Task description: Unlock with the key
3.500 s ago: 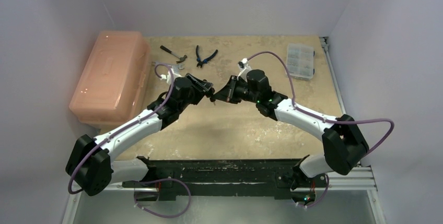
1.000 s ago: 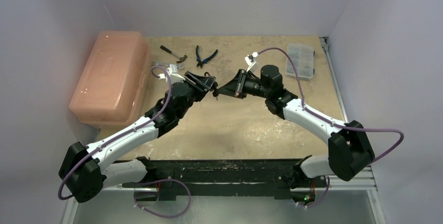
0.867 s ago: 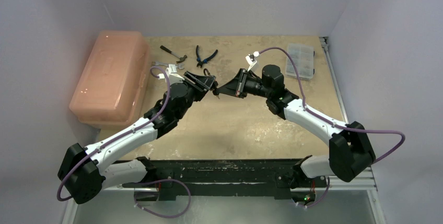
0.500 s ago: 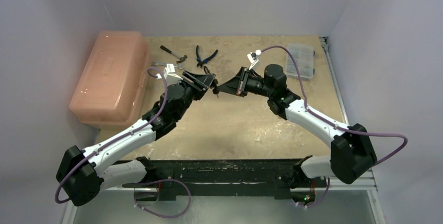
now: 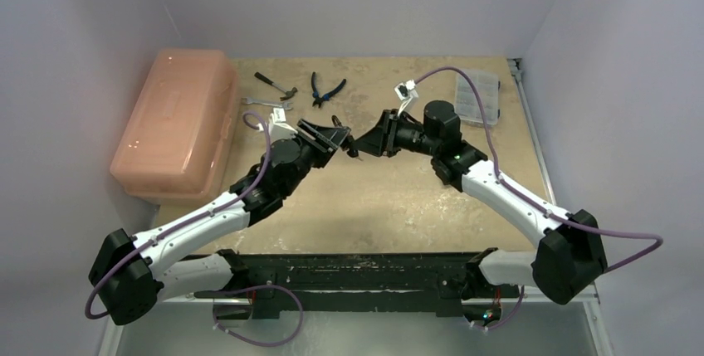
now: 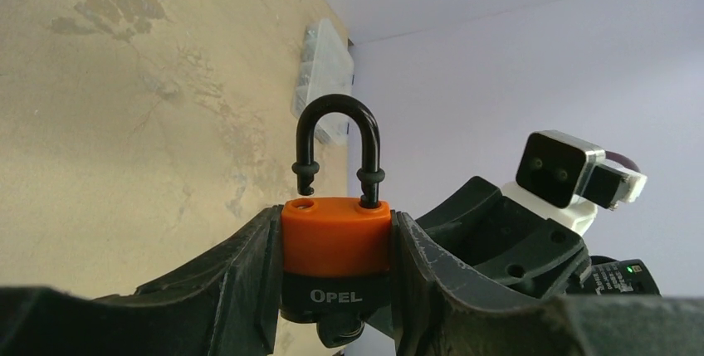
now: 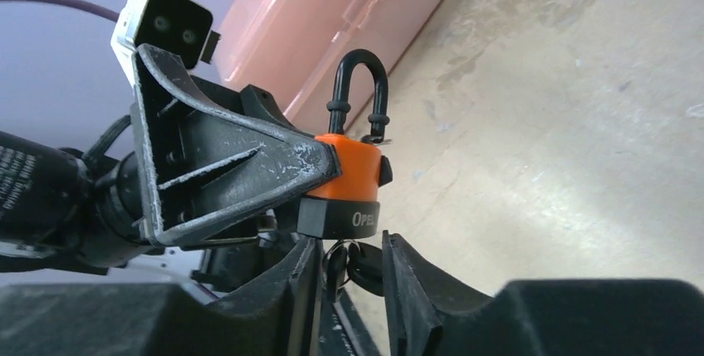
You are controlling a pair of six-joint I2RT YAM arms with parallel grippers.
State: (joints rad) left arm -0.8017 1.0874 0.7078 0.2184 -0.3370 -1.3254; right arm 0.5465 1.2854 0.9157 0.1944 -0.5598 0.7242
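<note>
— Where's the padlock (image 7: 353, 178)?
— Your left hand (image 6: 335, 221) pinches its orange body; one shackle (image 6: 336, 136) leg stands out of its hole.
— And the key (image 7: 355, 266)?
— In the padlock's underside, between your right hand's (image 7: 349, 242) parted fingers (image 7: 300, 290). I can't tell whether they grip it.

Open worktop (image 5: 390, 202) lies nearside of both arms; the padlock (image 6: 336, 236) fills the gap between them, pink box (image 5: 170, 124) left, pliers (image 5: 326, 89) and hammer (image 5: 276, 84) beyond.

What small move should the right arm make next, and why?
Probably open the right claw wider and move it in around the padlock, to take it from the left claw. The orange-and-black padlock, clamped in the left claw, already has one leg of its black metal shackle lifted out of its hole, and the right claw's jaws stand parted around the key.
</note>
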